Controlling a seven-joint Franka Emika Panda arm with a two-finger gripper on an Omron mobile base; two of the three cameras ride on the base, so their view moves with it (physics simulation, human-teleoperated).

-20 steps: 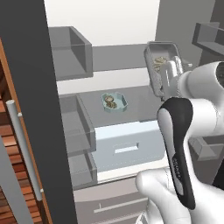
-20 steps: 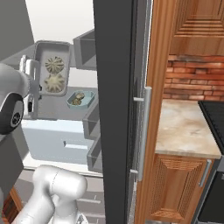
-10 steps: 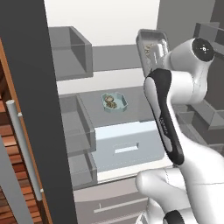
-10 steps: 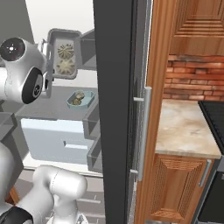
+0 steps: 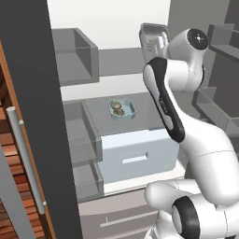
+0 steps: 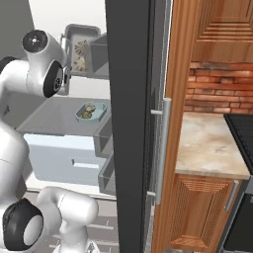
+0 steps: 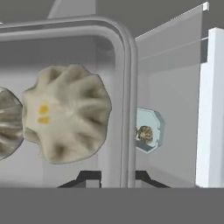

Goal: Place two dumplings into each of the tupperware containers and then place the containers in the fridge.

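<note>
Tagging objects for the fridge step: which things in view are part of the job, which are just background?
Job:
- grey container, held up by the gripper
- dumplings in it
- teal container on the fridge shelf
- fridge

Background:
- wooden cabinet
- brick wall
- stone counter

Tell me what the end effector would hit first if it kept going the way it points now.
Shut on the grey container, the end effector points into the fridge. It would probably meet the teal container on the shelf first, though depth is unclear.
</note>
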